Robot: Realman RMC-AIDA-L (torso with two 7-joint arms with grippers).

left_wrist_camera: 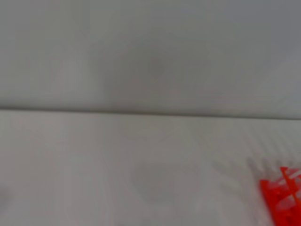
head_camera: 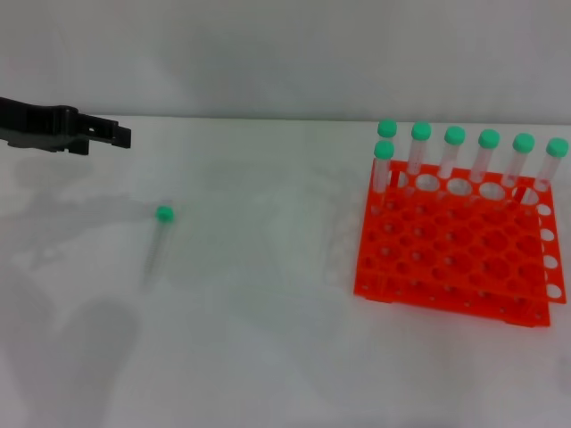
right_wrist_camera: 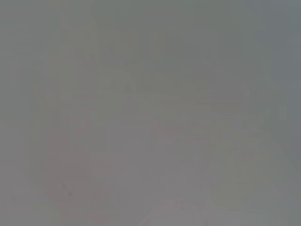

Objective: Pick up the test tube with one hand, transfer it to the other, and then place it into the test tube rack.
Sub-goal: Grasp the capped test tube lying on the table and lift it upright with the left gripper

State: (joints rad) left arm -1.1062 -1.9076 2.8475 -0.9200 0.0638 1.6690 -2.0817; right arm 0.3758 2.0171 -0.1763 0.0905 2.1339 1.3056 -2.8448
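1 test tube (head_camera: 158,245), green-capped, is laid flat on the white table (head_camera: 268,357), cap toward the far side, well apart from the test tube rack (head_camera: 455,259). 7 more green-capped tubes (head_camera: 486,160) are stood upright along the far rows of the orange-red rack, which is set at the right. 1 corner of the rack (left_wrist_camera: 282,200) is caught in the left wrist view. Left gripper (head_camera: 111,134): held above the far left of the table, nothing gripped; whether its fingers are spread cannot be told. Right gripper: unseen.

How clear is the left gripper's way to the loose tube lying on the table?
Probably clear, yes: the left gripper hangs beyond the test tube, nothing between them, and the test tube rack sits far off toward the right.
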